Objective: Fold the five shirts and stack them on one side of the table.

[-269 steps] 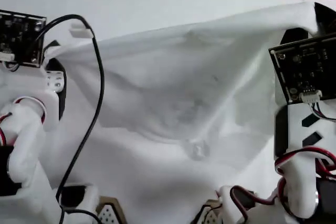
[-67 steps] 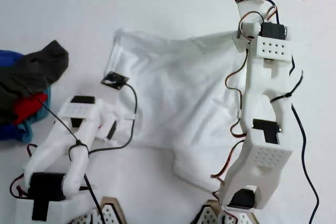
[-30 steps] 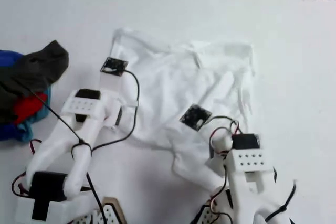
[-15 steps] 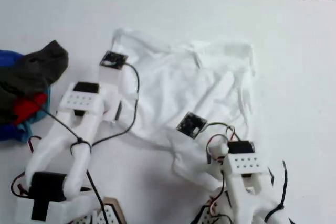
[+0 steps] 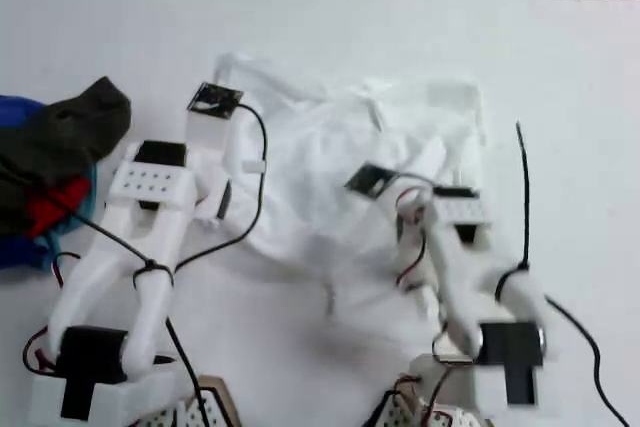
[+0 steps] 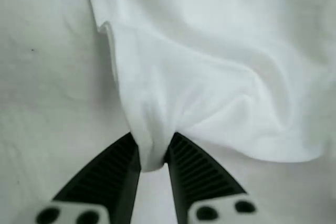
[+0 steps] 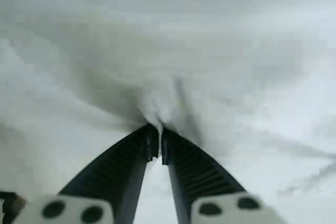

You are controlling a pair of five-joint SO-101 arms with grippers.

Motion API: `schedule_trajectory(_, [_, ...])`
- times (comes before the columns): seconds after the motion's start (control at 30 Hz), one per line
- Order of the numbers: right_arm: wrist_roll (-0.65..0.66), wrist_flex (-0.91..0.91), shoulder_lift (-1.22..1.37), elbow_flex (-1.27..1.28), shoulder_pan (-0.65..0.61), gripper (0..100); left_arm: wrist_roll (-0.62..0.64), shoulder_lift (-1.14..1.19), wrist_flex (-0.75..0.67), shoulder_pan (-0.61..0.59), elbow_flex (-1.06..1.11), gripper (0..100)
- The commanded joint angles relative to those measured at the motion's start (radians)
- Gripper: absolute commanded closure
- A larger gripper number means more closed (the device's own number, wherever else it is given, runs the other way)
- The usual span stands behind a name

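A heap of shirts [image 5: 55, 162] lay at the 9 o'clock edge of the white counter [image 5: 570, 57]. A dark grey one sat on top, with red and blue ones under it. Just beside the heap, the left arm [image 5: 140, 237] came up from 7 o'clock. Its left claw [image 6: 152, 156] was clamped on a fold of the white shirt [image 5: 320, 147] at the shirt's 9 o'clock edge. The cloth was bunched up tight between the two black fingers [image 6: 113, 174].

The white shirt lay crumpled and spread out near the middle of the counter, well apart from the heap. It had many soft wrinkles.

The right arm [image 5: 480, 277] came up from 5 o'clock and leaned over the shirt's 5 o'clock part. The right claw [image 7: 156, 140] had its tips almost together. It seemed to pinch a small bump of the white shirt [image 7: 184, 51], though that picture was too blurry to be sure.
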Motion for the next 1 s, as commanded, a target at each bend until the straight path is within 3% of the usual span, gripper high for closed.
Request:
schedule_trajectory(0.0, [-0.003, -0.013, 0.116, -0.241, 0.073, 98.1, 0.011, -0.026, -0.006, 0.005, -0.042, 97])
schedule_trajectory(0.23, [-0.005, 0.082, 0.354, -0.572, 0.114, 98.1, 0.011, -0.025, -0.031, 0.005, -0.039, 97])
schedule_trajectory(0.4, [-0.072, 0.22, 0.343, -0.672, 0.116, 95.5, 0.011, -0.025, -0.031, 0.005, -0.041, 97])
schedule_trajectory(0.57, [-0.074, 0.286, 0.222, -0.671, 0.11, 78.9, 0.011, -0.025, -0.031, 0.005, -0.048, 97])
schedule_trajectory(0.8, [-0.08, 0.44, 0.042, -0.585, 0.096, 80.8, 0.006, -0.025, -0.028, 0.005, -0.044, 97])
schedule_trajectory(0.97, [-0.081, 0.357, -0.077, -0.311, 0.102, 80.8, 0.005, -0.025, -0.025, 0.005, -0.042, 97])
